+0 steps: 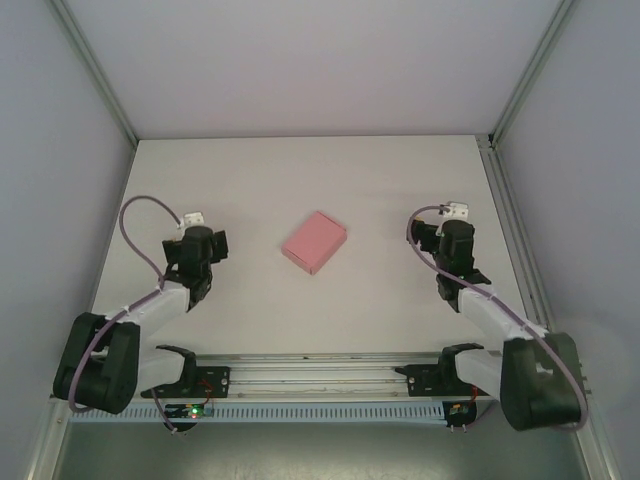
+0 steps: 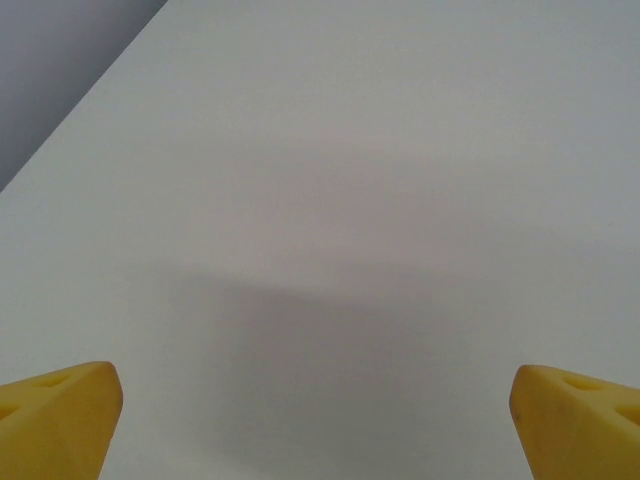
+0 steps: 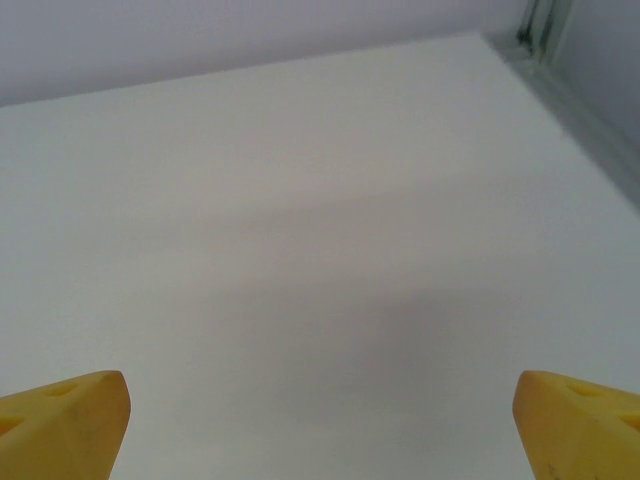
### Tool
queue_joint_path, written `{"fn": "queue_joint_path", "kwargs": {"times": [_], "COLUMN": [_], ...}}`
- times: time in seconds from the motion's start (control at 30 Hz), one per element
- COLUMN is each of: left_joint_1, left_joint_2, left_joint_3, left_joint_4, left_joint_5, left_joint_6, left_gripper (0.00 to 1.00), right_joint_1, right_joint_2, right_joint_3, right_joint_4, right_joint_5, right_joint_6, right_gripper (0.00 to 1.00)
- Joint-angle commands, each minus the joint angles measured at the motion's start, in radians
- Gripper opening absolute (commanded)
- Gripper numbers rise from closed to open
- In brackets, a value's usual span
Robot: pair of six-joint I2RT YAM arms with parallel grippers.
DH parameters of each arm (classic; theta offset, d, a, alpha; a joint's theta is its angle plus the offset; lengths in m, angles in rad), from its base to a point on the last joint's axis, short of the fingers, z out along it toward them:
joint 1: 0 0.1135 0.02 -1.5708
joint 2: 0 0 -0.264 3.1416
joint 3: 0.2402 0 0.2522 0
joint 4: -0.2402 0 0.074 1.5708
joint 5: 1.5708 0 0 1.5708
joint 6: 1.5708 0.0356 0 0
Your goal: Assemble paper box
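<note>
The paper box (image 1: pixel 314 242) is a small closed pink rectangular box lying on the white table (image 1: pixel 300 180), turned at an angle, midway between the two arms. My left gripper (image 1: pixel 205 243) hangs over the table well to the left of the box, apart from it. In the left wrist view its gripper (image 2: pixel 316 420) is open, yellow fingertips (image 2: pixel 60 415) far apart with bare table between them. My right gripper (image 1: pixel 455 240) stands well to the right of the box. The right wrist view shows that gripper (image 3: pixel 320 425) open too, its yellow fingertips (image 3: pixel 575 420) wide apart over bare table.
Grey walls enclose the table on the left, back and right. A metal frame post (image 3: pixel 545 30) rises at the back right corner, and a rail (image 1: pixel 515 240) runs along the right edge. The arm bases sit on a rail (image 1: pixel 310 375) at the near edge.
</note>
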Motion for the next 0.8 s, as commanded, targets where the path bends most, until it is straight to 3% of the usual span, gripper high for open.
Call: {"fn": "queue_joint_path", "kwargs": {"times": [0.0,0.07,0.1,0.17,0.2,0.23,0.27,0.33,0.4,0.77], "left_joint_1": [0.035,0.059,0.077,0.106,0.112,0.125,0.163,0.168,0.167,0.167], "left_joint_2": [0.064,0.151,0.190,0.323,0.349,0.352,0.320,0.343,0.326,0.328], "left_joint_3": [-0.055,-0.053,-0.054,-0.059,-0.026,0.008,0.013,0.001,0.010,0.009], "left_joint_4": [0.405,0.503,0.530,0.691,0.640,0.584,0.510,0.580,0.527,0.534], "left_joint_5": [0.001,0.030,0.094,0.193,0.219,0.232,0.291,0.299,0.301,0.301], "left_joint_6": [0.115,0.125,0.116,0.134,0.134,0.121,0.088,0.090,0.087,0.092], "left_gripper": [1.00,1.00,1.00,1.00,1.00,1.00,1.00,1.00,1.00,1.00], "right_joint_1": [-0.010,-0.019,-0.039,-0.100,-0.118,-0.127,-0.124,-0.123,-0.122,-0.117], "right_joint_2": [0.136,0.284,0.329,0.394,0.386,0.361,0.354,0.386,0.362,0.366], "right_joint_3": [-0.088,-0.128,-0.130,-0.116,-0.106,-0.053,-0.057,-0.073,-0.056,-0.059], "right_joint_4": [0.439,0.664,0.703,0.750,0.686,0.574,0.574,0.662,0.585,0.597], "right_joint_5": [-0.027,-0.103,-0.093,-0.187,-0.253,-0.277,-0.260,-0.224,-0.221,-0.212], "right_joint_6": [-0.195,-0.221,-0.193,-0.149,-0.144,-0.153,-0.156,-0.133,-0.145,-0.145], "right_gripper": [0.98,0.98,0.98,0.98,0.98,0.98,0.98,0.98,0.98,0.98]}}
